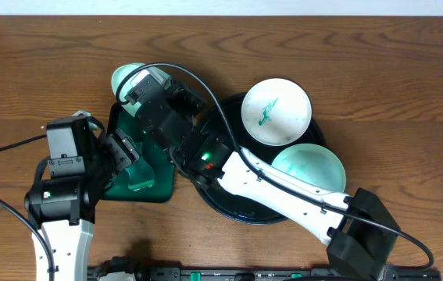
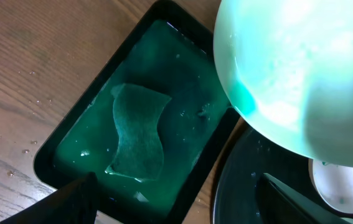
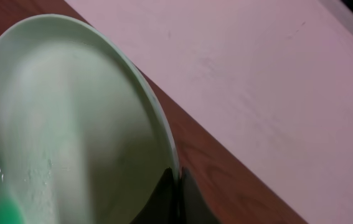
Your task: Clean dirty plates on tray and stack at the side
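Wooden counter [image 1: 377, 62]. Right claw [image 3: 179, 186] clamped on rim of held plate [image 1: 127, 76], upper left of centre, above green tray [image 1: 147, 191]. Left claw [image 2: 182, 202] spread wide, empty, over cloth [image 2: 137, 134]. Smeared plate [image 1: 276, 112] and teal plate [image 1: 309, 165] sit on black tray [image 1: 241, 218], right. Risk: wet rim slips from thin pinch, plate drops.

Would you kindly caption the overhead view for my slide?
Right claw grips a raised plate beside the green tray, left claw open; smeared plate and teal-tinted plate sit on the black tray.
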You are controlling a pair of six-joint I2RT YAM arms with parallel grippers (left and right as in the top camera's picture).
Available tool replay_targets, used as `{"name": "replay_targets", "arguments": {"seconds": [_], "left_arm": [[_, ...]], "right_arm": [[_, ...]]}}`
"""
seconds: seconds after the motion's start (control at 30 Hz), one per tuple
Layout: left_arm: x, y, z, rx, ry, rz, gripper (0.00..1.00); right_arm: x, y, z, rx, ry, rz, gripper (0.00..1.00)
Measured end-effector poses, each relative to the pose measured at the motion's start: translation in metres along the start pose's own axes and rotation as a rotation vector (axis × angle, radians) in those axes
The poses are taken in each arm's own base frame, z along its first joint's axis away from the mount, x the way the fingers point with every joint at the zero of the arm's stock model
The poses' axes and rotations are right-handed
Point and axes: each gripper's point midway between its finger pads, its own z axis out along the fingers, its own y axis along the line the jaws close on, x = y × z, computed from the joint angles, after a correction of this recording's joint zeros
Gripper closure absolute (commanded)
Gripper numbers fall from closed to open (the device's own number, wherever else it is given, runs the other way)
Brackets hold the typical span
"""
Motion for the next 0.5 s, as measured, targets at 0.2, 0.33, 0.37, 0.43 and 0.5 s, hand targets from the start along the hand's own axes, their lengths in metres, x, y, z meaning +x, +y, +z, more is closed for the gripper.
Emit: {"name": "replay_targets", "arguments": {"seconds": [0.2, 0.33, 0.37, 0.43, 0.5], "left_arm": [[0.0, 0.0, 0.001, -0.003, 0.006, 0.0, 0.19], [0.0, 0.0, 0.001, -0.003, 0.006, 0.0, 0.19], [0.0, 0.0, 0.001, -0.003, 0.006, 0.0, 0.2], [0.0, 0.0, 0.001, -0.003, 0.006, 0.0, 0.19], [0.0, 0.0, 0.001, -0.003, 0.006, 0.0, 0.19]], "right_arm": [[-0.004, 0.0, -0.003, 0.013, -0.01, -0.036, 0.99], [-0.005, 0.003, -0.005, 0.011, -0.015, -0.062, 0.99], [-0.006, 0.004, -0.006, 0.01, -0.018, -0.069, 0.99], [-0.008, 0.005, -0.007, 0.008, -0.024, -0.083, 0.99], [-0.011, 0.006, -0.008, 0.012, -0.034, -0.095, 0.99]]}}
